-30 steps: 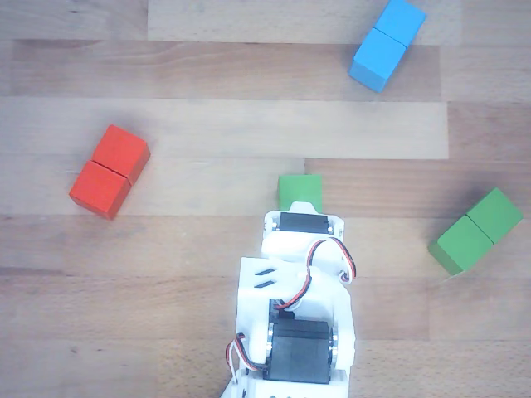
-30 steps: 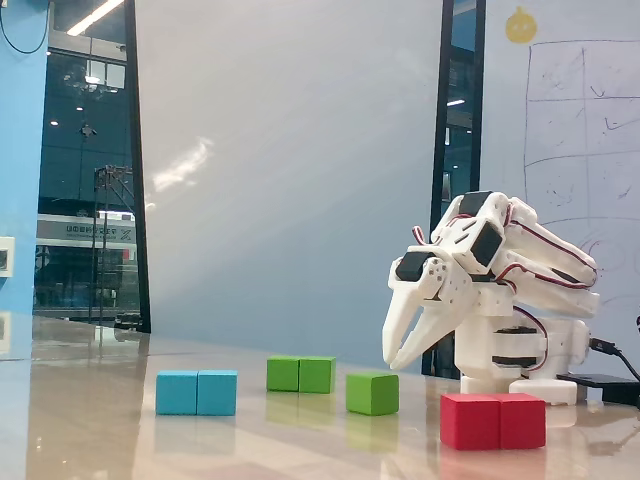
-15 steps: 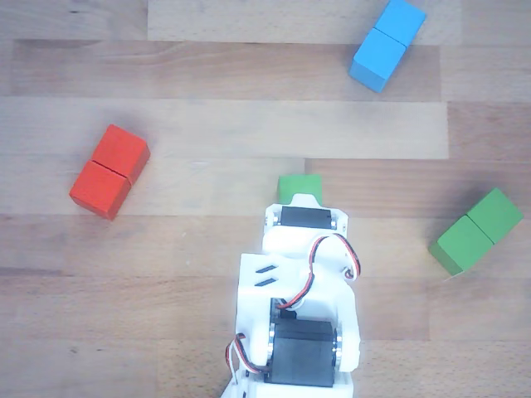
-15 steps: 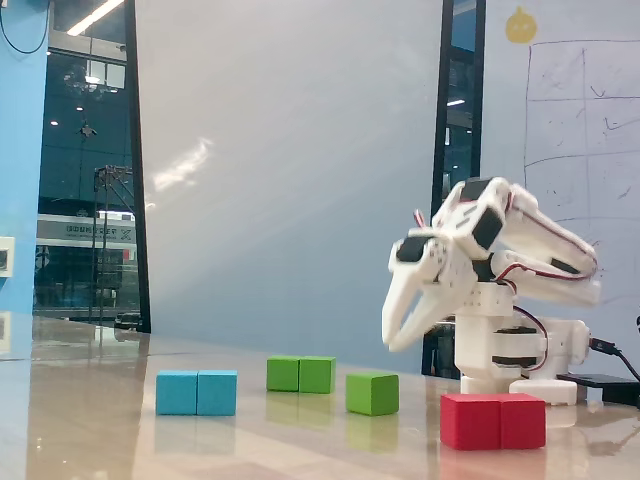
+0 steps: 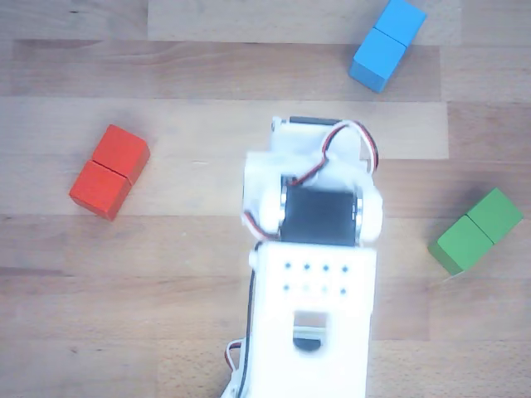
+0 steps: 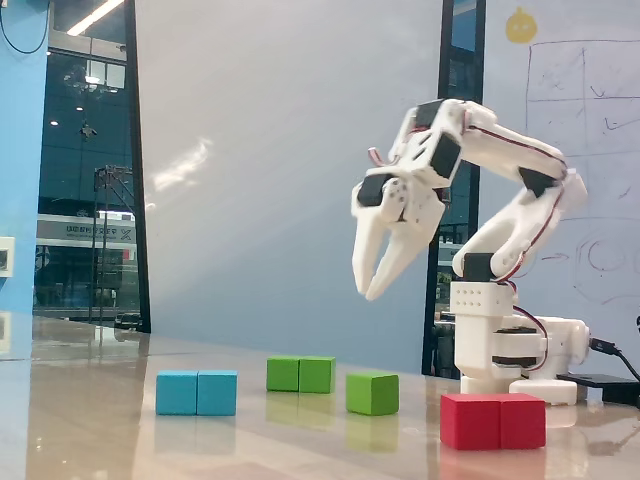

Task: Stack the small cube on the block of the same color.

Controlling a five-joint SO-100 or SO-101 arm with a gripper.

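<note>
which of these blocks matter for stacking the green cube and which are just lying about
For the job:
small green cube
long green block
gripper, raised above the cube, holding nothing

Lying about:
blue block
red block

Other view straight down over table, fixed view low at tabletop, both sharing the blocks

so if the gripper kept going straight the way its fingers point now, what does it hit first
Probably the small green cube: the gripper hangs shut above it, fingers pointing down. Depth is unclear, so it could meet bare table beside it.
</note>
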